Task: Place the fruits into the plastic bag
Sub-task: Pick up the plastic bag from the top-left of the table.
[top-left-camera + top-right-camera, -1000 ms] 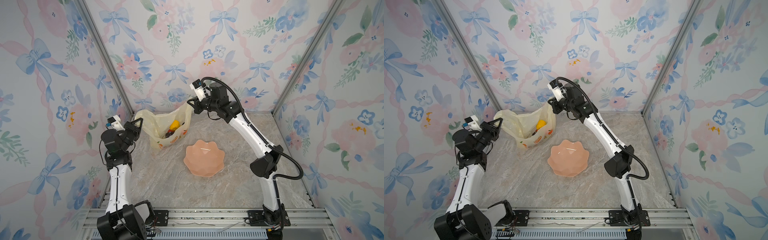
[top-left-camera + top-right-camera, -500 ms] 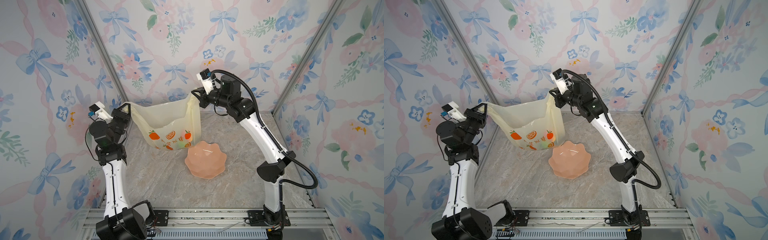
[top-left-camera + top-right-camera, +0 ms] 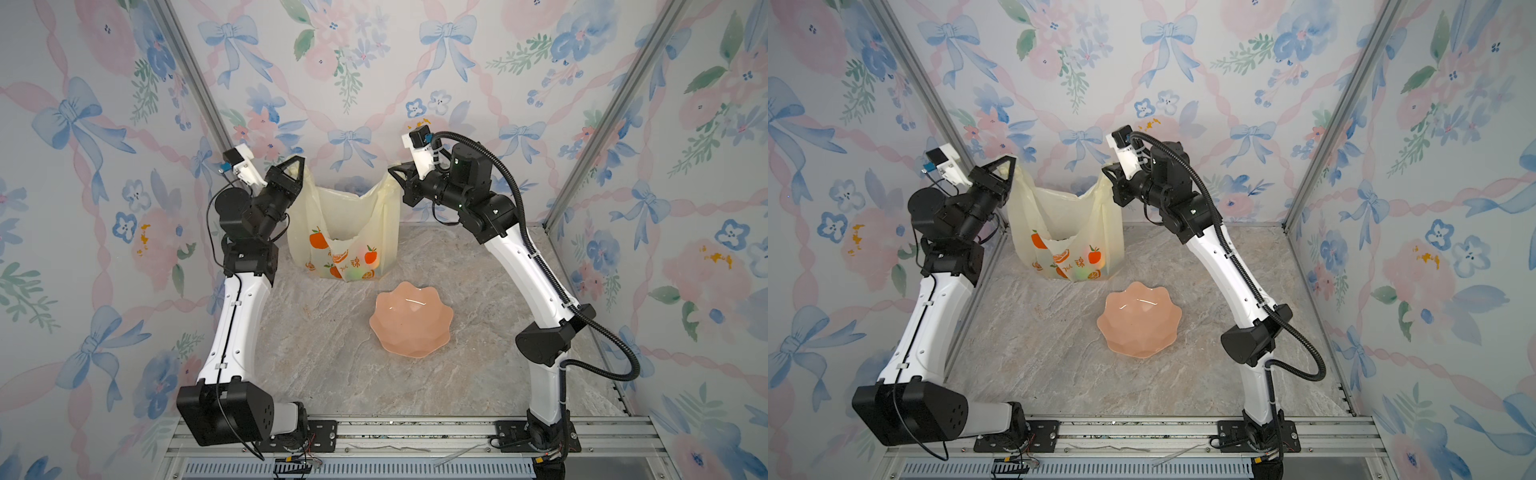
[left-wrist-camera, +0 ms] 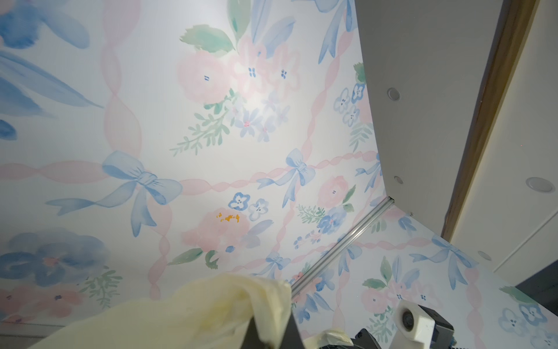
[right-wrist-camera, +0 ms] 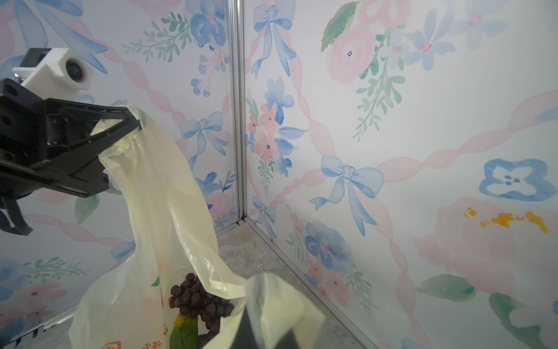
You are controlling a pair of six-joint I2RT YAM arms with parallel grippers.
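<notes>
The pale-yellow plastic bag (image 3: 345, 224) (image 3: 1067, 224) hangs upright at the back of the table, stretched between my two grippers. My left gripper (image 3: 296, 163) (image 3: 1011, 162) (image 4: 271, 338) is shut on one handle (image 4: 211, 308). My right gripper (image 3: 395, 171) (image 3: 1106, 170) (image 5: 265, 332) is shut on the other handle. In the right wrist view the bag's mouth (image 5: 157, 211) gapes, and the fruits lie inside: a dark purple grape bunch (image 5: 196, 299) and a green-yellow cucumber shape (image 5: 182, 331). Green and red colours glow through the bag's bottom (image 3: 353, 272) in both top views.
An empty salmon-pink scalloped bowl (image 3: 410, 318) (image 3: 1139, 319) sits on the marble table in front of the bag, toward the right arm. Flowered walls close in on three sides, and the bag hangs near the back wall.
Both grippers rose with the handles, lifting the bag from a slumped heap on the table to hanging upright. Since half a second ago the left gripper moved up and inward, narrowing the bag.
</notes>
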